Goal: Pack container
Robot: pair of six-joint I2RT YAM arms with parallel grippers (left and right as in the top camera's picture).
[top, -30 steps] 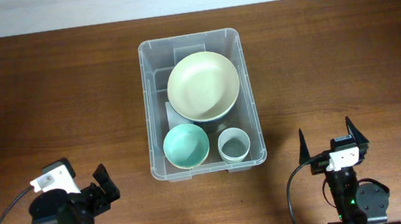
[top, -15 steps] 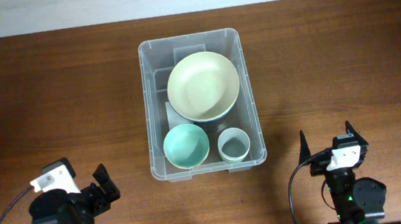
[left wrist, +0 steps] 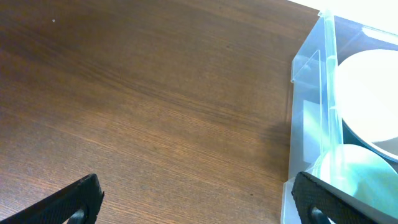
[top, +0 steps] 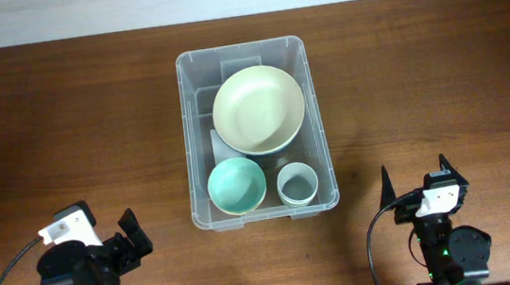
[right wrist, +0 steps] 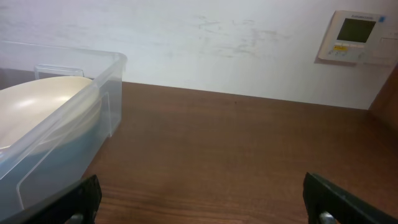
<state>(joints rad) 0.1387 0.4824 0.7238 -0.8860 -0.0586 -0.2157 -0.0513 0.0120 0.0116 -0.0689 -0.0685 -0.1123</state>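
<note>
Container (top: 187, 140) at frame centre is packed (cream bowl (top: 258, 110), teal bowl (top: 236, 185), cup (top: 297, 184) inside); task is judged complete. Left gripper (top: 133, 233) and right gripper (top: 416, 182) are parked with jaws spread, empty.

Dark wooden table (left wrist: 155, 112) fills the view. At three o'clock, a clear plastic container (left wrist: 309, 93) holds a cream bowl (left wrist: 373, 93) and, toward four o'clock, a mint-green bowl (left wrist: 354, 177). The left gripper's (left wrist: 199, 199) black fingertips (left wrist: 78, 198) sit wide apart at seven and five o'clock.
</note>
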